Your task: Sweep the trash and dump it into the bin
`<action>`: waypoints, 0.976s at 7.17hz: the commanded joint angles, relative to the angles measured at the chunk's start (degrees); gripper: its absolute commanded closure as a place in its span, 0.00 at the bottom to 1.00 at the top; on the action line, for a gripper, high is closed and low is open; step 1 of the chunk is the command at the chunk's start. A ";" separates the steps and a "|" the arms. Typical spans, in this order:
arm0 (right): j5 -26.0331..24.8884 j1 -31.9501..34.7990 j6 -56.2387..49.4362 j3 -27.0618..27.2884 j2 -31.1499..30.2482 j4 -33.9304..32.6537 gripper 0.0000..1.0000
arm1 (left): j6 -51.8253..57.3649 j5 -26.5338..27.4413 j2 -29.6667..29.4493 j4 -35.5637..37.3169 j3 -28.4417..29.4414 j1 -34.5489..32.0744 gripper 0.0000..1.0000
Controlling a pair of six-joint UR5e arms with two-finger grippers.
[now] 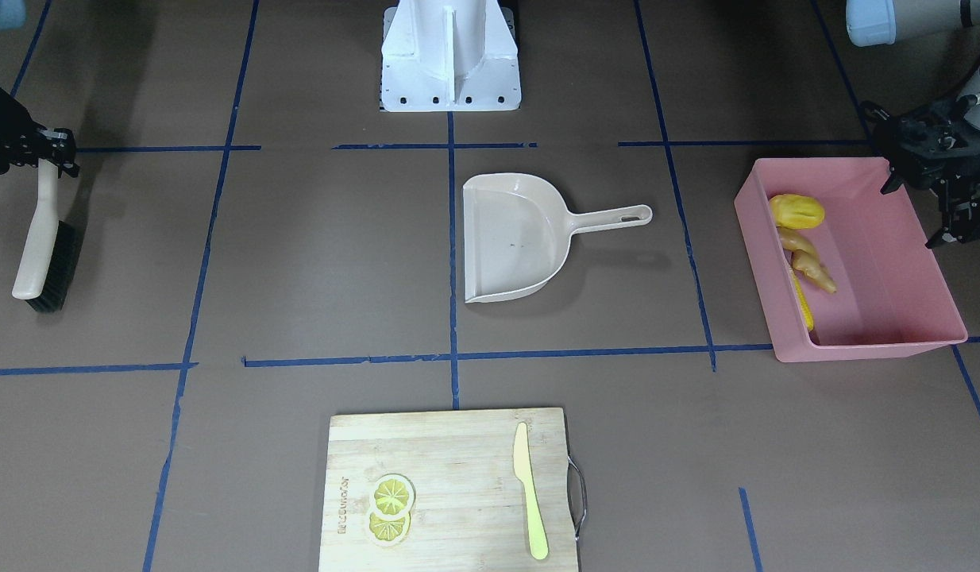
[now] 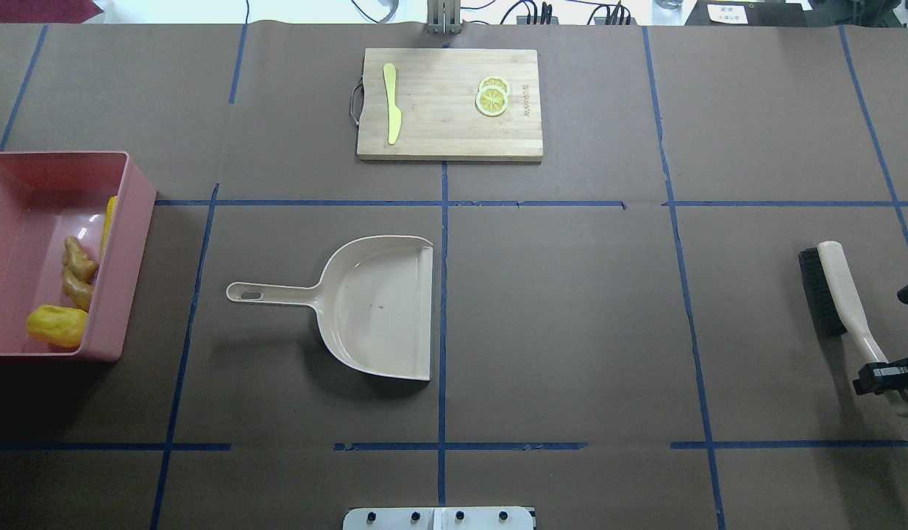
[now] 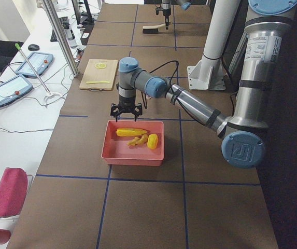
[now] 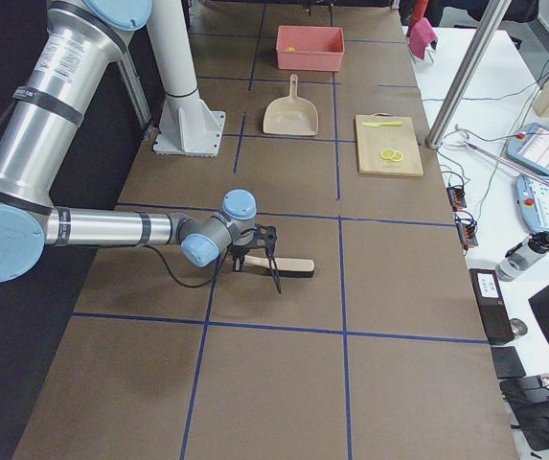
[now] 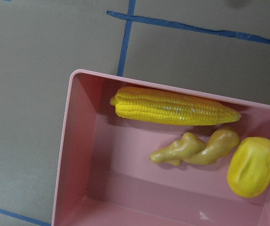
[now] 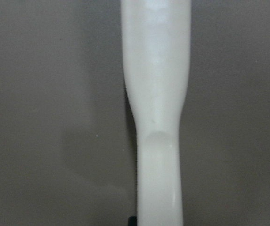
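The pink bin (image 1: 879,270) stands at the table's end on my left side. The trash lies inside it: a corn cob (image 5: 172,107), a knobbly ginger root (image 5: 196,149) and a yellow potato-like lump (image 5: 253,165). My left gripper (image 1: 919,214) hangs open and holding nothing just above the bin's outer rim. The beige dustpan (image 1: 514,238) sits with nothing in it at the table's middle. At the opposite end my right gripper (image 1: 57,155) is shut on the handle of the beige brush (image 1: 41,238), whose black bristles rest on the table.
A wooden cutting board (image 1: 450,492) at the far edge carries two lemon slices (image 1: 391,508) and a pale yellow-green knife (image 1: 530,492). The white robot base (image 1: 450,59) stands at the near middle. Blue tape lines cross the brown surface.
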 commanded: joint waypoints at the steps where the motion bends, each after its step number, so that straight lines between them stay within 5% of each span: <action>1: 0.00 -0.83 -0.02 -0.02 -0.05 0.00 0.54 | -0.09 0.01 0.07 0.00 0.03 -0.03 0.00; 2: -0.43 -0.74 0.15 -0.02 -0.22 0.18 0.01 | -0.09 0.01 0.07 0.00 0.03 -0.03 0.00; 5: -0.18 1.88 -0.11 2.51 -0.23 0.18 0.00 | -0.09 0.19 0.25 -0.18 -0.05 -0.03 0.00; 7: 2.71 12.92 -0.98 2.18 0.39 0.09 0.00 | -0.18 0.19 0.51 0.00 0.38 -0.90 0.00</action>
